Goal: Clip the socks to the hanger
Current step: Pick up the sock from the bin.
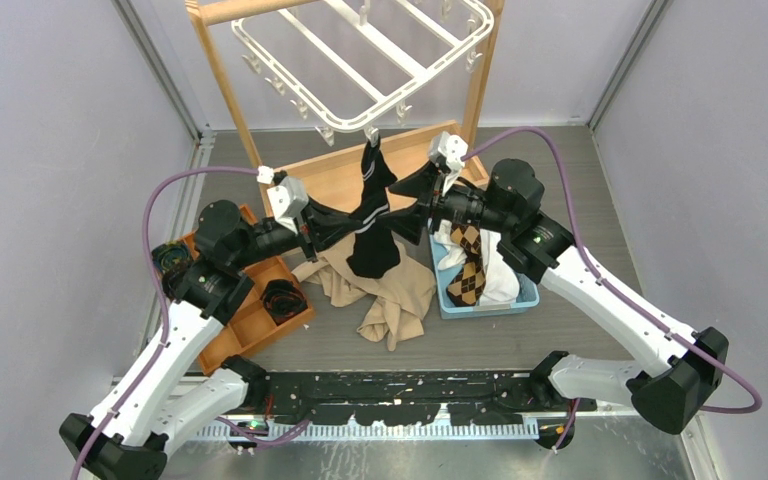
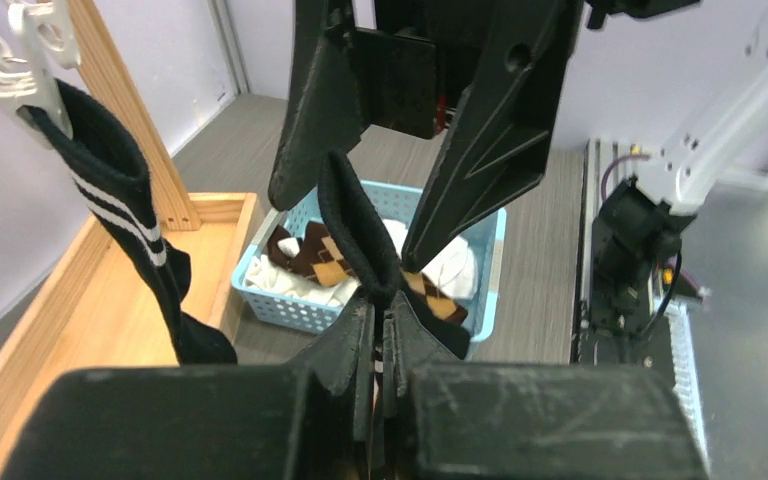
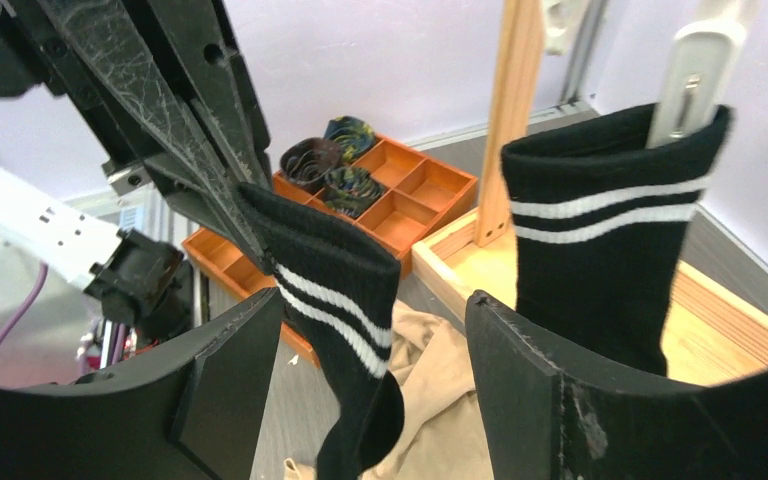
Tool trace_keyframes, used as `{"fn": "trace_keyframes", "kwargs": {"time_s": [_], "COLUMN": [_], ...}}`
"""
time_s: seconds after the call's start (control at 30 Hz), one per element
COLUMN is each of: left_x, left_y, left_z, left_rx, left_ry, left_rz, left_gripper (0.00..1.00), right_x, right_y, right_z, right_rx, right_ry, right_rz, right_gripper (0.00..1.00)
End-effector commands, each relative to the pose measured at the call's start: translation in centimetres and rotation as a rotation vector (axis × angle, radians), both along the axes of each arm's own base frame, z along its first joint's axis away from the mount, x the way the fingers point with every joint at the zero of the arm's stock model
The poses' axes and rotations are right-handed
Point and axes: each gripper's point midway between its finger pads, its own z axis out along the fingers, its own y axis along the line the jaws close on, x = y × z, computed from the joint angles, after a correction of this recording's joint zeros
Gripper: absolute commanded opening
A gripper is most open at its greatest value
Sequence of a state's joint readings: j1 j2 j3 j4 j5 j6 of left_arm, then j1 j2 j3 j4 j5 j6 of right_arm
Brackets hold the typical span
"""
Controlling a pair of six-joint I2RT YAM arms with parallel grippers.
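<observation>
- Left claw (image 2: 375,318): clenched on a black sock with two white stripes, the held sock (image 3: 335,285). The grip sits partway along it. One end stands up past the fingertips; the rest droops below the claw.
- Right claw (image 3: 372,296): released, jaws standing wide. It faces the left claw tip to tip. The held sock hangs in the gap between its two fingers, and neither finger can be seen pressing it. In the left wrist view the sock's free upper end rises between the spread fingers; contact there cannot be told.
- Clipped sock (image 3: 600,240): a second black sock with white stripes, pinched at its cuff by a white clip (image 3: 695,75) on the near rim of the hanger (image 1: 298,86). It hangs just beyond both claws, at the far side of the right claw's outer finger, apart from the held sock.
- The hanger is above and beyond the claws, slung from the wooden stand (image 1: 225,80).
- Blue basket (image 2: 260,268): under and just behind the right claw, on the tabletop (image 1: 580,180). It holds a brown argyle sock (image 1: 468,265) draped over white ones.
- Beige cloth (image 1: 400,300): heaped below the two claws, under the held sock's lower end (touching or not cannot be told from above).
- Orange tray (image 1: 250,325): beneath the left arm, behind its claw, with rolled dark items in some compartments.
</observation>
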State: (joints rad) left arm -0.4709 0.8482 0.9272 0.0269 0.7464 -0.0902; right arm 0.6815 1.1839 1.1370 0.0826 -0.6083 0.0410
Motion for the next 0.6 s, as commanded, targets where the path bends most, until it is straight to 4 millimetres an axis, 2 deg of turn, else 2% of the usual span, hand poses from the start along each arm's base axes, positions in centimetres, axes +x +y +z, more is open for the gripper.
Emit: {"fn": "trace_keyframes", "kwargs": {"time_s": [0.0,0.23,0.5,0.57], "left_x": [-1.4,-2.0,-2.0,-1.9], "left_y": [0.2,0.1,-0.1,-0.2], "left_z": [0.5,0.5,0.9,1.1], "left_rx": [0.090,0.132,0.114,0.099], "left_ry": [-0.087,-0.107,-0.099,-0.102], "left_rz": [-0.072,-0.119,-0.127,-0.121], "left_gripper": [0.00,0.00,0.00,0.00], "right_x": [-1.6,-2.2,-3.1,-3.2], "right_y": [0.8,1.2,2.2,2.2], "right_z": [1.7,1.1,1.0,1.0], "right_rx": [0.003,-0.051,-0.057,-0.058], "right_ry": [-0.101,-0.119,-0.096,-0.094], "right_rz": [0.132,0.196,0.251,0.259], "right_gripper": [0.73,0.65,0.44,0.36]}}
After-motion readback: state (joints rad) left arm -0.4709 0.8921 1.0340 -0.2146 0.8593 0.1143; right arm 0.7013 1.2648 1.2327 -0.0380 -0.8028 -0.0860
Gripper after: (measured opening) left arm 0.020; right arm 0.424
